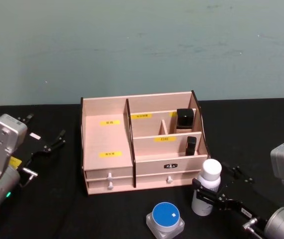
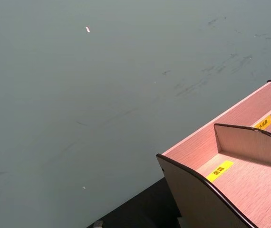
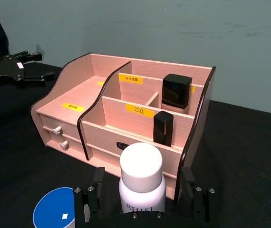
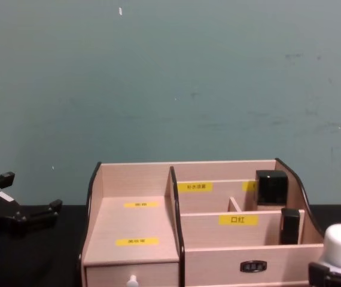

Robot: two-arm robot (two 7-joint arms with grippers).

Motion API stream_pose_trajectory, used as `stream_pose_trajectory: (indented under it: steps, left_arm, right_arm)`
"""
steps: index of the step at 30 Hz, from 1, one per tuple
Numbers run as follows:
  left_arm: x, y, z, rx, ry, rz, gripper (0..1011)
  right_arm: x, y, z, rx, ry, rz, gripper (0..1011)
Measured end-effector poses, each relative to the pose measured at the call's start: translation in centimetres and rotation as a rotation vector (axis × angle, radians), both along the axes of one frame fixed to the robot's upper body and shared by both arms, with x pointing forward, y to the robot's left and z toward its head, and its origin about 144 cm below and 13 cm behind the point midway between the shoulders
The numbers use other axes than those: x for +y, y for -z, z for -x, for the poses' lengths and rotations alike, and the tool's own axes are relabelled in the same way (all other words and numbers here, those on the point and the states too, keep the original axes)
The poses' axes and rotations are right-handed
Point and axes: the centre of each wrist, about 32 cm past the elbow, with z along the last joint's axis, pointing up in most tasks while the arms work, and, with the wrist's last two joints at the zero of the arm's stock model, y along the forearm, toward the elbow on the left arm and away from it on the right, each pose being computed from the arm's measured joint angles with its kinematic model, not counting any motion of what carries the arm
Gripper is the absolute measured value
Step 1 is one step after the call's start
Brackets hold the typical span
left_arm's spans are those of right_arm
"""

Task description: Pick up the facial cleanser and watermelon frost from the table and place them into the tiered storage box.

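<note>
My right claw (image 3: 141, 187) spread apart, straddling the facial cleanser (image 1: 207, 191), watermelon frost (image 1: 166, 215) just to its left, my left claw (image 3: 46, 65) apart

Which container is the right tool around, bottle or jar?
The facial cleanser, the tall white-capped bottle: the open right tool brackets it. The blue-lidded watermelon frost stands free; left tool parked far left.
</note>
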Motion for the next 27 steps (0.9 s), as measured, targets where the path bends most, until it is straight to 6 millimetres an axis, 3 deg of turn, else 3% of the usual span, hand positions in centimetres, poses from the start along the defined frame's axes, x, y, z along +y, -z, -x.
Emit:
stream_pose_trajectory:
  steps: [27]
  left_arm:
    - [0.0,0.0,0.0,0.000,0.000,0.000,1009]
  right_arm:
    - [-0.1,2.1,-1.9,0.022,-0.009,-0.051,1003]
